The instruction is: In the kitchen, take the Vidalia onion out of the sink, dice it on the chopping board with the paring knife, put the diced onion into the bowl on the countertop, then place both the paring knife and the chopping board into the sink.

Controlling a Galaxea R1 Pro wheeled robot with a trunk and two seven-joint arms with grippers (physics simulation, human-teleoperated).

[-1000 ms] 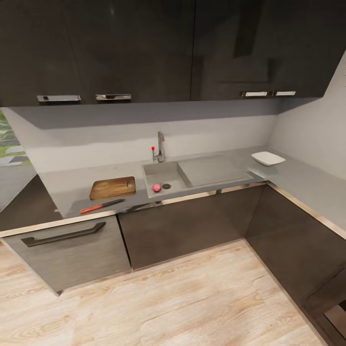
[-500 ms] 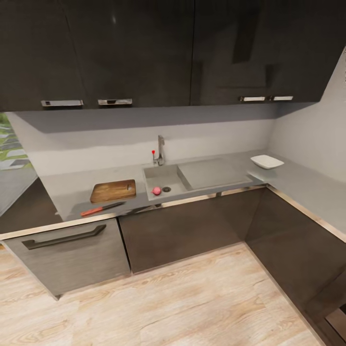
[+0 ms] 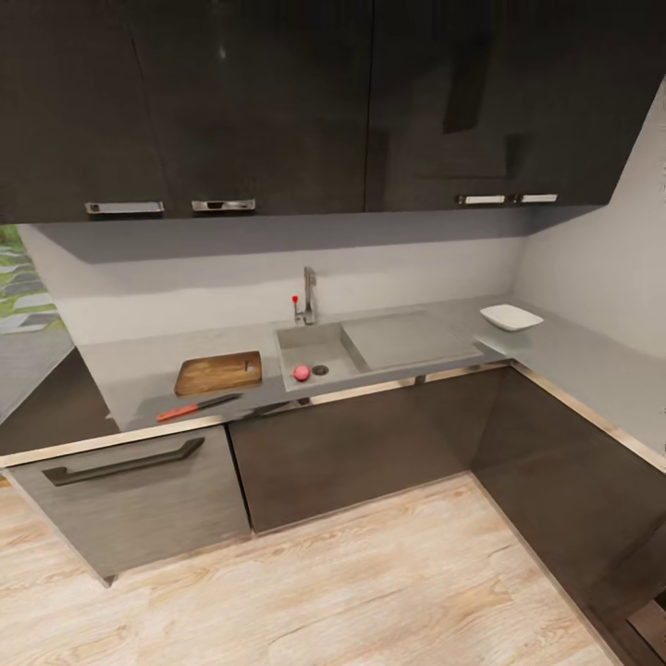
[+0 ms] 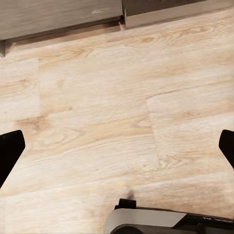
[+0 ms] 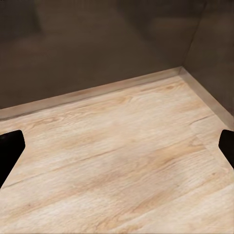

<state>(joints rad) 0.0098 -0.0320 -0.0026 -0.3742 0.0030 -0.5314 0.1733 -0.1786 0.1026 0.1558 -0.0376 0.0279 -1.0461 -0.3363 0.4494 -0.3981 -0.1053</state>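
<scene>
From the head view, the sink (image 3: 310, 339) is set into the grey countertop (image 3: 139, 365), with its tap (image 3: 307, 294) behind the basin. A pinkish-red round onion (image 3: 301, 372) lies in the basin beside the dark drain. Left of the sink is the wooden chopping board (image 3: 219, 372). The red-handled paring knife (image 3: 197, 406) rests in front of it near the counter's edge. The white bowl (image 3: 511, 318) stands at the counter's right corner. Both grippers hang over the wooden floor, far from the counter: the left gripper (image 4: 117, 148) is open, and the right gripper (image 5: 117, 146) is open and holds nothing.
Dark base cabinets (image 3: 351, 444) run under the counter and turn along the right wall. A grey drawer front with a long handle (image 3: 125, 460) is at the left. Dark wall cabinets (image 3: 277, 102) hang above. Light wooden floor (image 3: 351, 583) lies between me and the counter.
The whole head view has shifted slightly, with the wall cabinets' handles lower in the picture, so the camera has moved. Onion, board, knife and bowl stay where they were.
</scene>
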